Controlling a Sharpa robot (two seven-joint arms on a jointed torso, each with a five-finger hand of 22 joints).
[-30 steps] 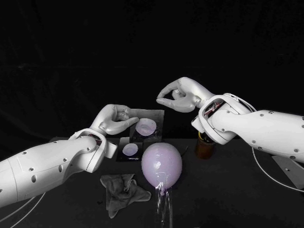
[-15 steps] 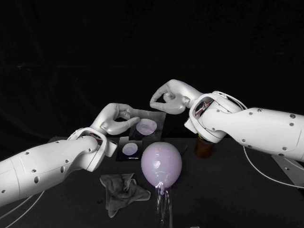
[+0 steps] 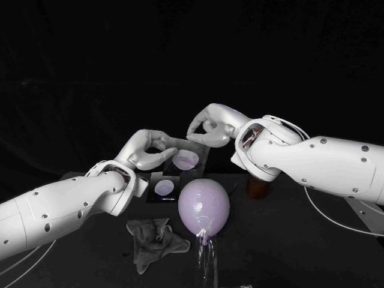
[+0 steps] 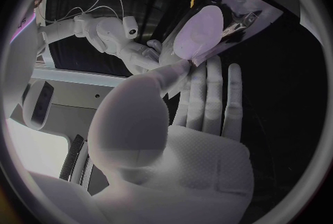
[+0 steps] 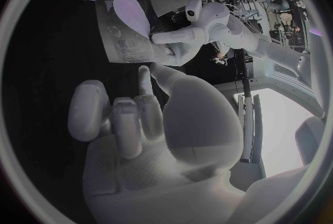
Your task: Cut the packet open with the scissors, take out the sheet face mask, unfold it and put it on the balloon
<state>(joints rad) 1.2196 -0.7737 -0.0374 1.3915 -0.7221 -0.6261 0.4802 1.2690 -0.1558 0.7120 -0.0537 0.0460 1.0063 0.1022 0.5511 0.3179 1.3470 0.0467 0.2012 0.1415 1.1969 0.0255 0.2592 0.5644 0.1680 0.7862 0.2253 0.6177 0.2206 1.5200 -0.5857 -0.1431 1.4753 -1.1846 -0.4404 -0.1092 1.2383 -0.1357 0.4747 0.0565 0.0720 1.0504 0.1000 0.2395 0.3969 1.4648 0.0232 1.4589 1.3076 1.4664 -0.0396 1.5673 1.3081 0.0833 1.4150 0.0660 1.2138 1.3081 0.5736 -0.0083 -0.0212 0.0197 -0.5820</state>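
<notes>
pinching dark glossy rectangular packet (image 3: 188, 157), frame centre, in left hand (image 3: 149, 150) fingers | right hand (image 3: 211, 126) fingers curled at its top edge, hold unclear | risk: losing packet to a mistimed tug

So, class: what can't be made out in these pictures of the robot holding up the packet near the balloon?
Head view: the top edge of the packet is partly covered by the left hand and right hand, so cut or uncut is unclear.
Head view: whether the right hand touches the packet; its curled fingers hide the contact.
Head view: the brown object, its top covered by the right arm.
Right wrist view: the packet's print, too small.
</notes>
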